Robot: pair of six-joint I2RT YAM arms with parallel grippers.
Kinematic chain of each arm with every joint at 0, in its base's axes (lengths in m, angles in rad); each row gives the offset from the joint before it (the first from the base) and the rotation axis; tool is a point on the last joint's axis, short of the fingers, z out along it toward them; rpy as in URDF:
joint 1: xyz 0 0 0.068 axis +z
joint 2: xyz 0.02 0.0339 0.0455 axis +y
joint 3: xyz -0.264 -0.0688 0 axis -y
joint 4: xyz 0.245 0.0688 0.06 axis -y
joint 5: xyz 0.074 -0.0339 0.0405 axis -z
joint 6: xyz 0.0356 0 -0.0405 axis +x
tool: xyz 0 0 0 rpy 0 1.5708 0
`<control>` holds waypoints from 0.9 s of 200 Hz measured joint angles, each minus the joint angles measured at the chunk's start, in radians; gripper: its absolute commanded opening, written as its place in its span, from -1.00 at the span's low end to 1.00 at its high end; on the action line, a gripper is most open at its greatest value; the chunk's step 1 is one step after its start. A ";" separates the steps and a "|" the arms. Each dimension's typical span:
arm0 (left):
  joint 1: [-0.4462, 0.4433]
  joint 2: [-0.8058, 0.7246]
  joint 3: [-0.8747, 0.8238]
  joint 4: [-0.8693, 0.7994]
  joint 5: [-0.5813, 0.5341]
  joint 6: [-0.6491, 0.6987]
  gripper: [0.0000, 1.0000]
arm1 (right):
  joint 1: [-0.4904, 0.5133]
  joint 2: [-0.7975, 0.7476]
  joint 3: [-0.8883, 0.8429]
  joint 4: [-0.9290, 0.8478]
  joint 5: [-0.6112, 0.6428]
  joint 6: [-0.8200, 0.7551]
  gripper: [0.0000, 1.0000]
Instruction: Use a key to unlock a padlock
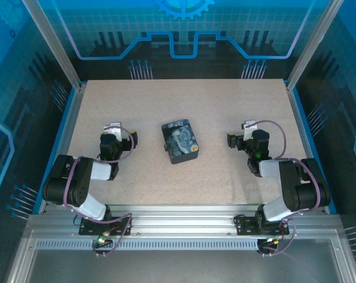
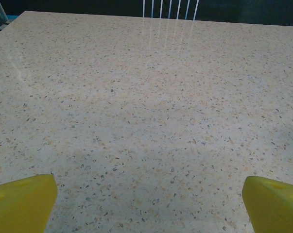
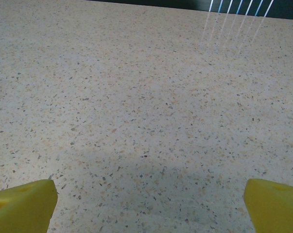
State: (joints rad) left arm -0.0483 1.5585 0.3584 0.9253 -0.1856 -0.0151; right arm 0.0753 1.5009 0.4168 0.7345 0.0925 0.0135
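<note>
The padlock and the key are hidden from me. My left gripper (image 1: pixel 114 132) rests low over the table's left side, left of a closed blue Starry-Night tin (image 1: pixel 180 141). In the left wrist view its yellow fingers (image 2: pixel 22 201) stand wide apart, and the left gripper (image 2: pixel 148 206) is open over bare speckled table. My right gripper (image 1: pixel 248 131) sits on the table's right side, to the right of the tin. Its yellow fingers (image 3: pixel 22 204) are spread just as wide, so the right gripper (image 3: pixel 148 206) is open with nothing between them.
The tin lies slightly turned at the middle of the beige speckled table (image 1: pixel 183 100). Aluminium posts and blue-lit panels wall the table on the left, right and far sides. A metal rail (image 1: pixel 178 227) carries both arm bases at the near edge.
</note>
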 measured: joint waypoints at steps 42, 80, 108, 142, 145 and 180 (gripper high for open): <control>0.000 0.000 0.000 0.000 0.000 0.000 0.98 | 0.000 0.000 0.000 0.000 0.000 0.000 0.99; 0.005 0.000 0.000 -0.001 0.000 0.000 0.98 | 0.000 0.000 0.002 -0.005 0.001 0.000 0.99; 0.007 -0.050 0.020 -0.089 0.000 -0.001 0.98 | 0.000 -0.052 0.057 -0.138 0.004 0.000 1.00; 0.007 -0.152 0.126 -0.273 -0.004 -0.004 0.98 | -0.001 -0.180 0.123 -0.262 0.003 0.021 0.99; 0.007 -0.161 0.138 -0.293 -0.005 -0.005 0.98 | -0.001 -0.192 0.128 -0.273 0.001 0.024 0.99; 0.007 -0.240 0.259 -0.493 0.001 -0.069 0.98 | -0.003 -0.324 0.149 -0.411 -0.057 0.111 0.99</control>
State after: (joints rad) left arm -0.0410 1.3182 0.6178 0.4320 -0.1848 -0.0837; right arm 0.0727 1.1770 0.5659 0.3237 0.0353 0.1242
